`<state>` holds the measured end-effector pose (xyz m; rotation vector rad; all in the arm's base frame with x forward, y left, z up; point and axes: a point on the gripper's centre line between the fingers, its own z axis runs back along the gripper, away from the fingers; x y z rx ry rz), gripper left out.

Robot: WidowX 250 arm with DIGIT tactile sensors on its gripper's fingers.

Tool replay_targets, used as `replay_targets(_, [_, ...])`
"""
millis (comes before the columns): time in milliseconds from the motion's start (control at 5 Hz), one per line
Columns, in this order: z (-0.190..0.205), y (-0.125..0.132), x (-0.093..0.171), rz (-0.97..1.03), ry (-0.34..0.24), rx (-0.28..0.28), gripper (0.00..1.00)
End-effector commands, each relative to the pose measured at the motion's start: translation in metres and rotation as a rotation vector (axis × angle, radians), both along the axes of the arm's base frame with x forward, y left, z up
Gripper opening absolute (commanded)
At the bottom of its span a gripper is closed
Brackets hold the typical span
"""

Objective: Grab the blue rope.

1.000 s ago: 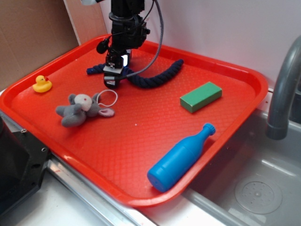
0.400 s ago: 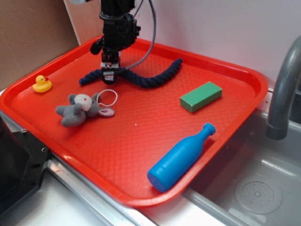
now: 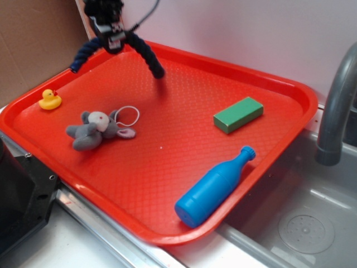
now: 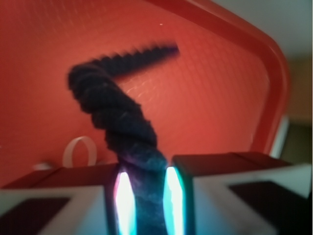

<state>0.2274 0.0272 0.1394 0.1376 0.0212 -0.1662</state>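
Above the far left corner of the red tray (image 3: 290,92), the tool (image 3: 114,42) grips the blue rope (image 3: 146,54) near its middle, both ends drooping clear of the tray floor, one toward the tray's left rim and the other toward its far middle. The wrist view shows the dark twisted strands (image 4: 115,110) pinched between the two lit pads (image 4: 123,200), the free length curling out over the tray's textured surface. On the tray, a small yellow duck (image 3: 49,99) sits near the left rim, and a grey plush mouse (image 3: 96,129) lies just inside it, a white loop (image 3: 129,115) touching its head. A green block (image 3: 238,115) rests toward the right side of the tray, and a bright blue bottle (image 3: 213,187) lies along the near right rim. Beside the tray, a grey faucet (image 3: 337,106) rises over a steel sink (image 3: 301,223).
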Motion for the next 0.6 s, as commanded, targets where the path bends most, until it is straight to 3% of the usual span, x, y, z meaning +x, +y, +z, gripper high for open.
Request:
replay_targets(0, [0.112,-0.005,-0.012,0.178,-0.200,-0.139,0.00])
replay_targets(200, [0.155,-0.010,-0.019,0.150,-0.210,-0.135,0.00])
replay_targets(400, [0.151,-0.014,-0.024,0.129,-0.198,-0.108,0.00])
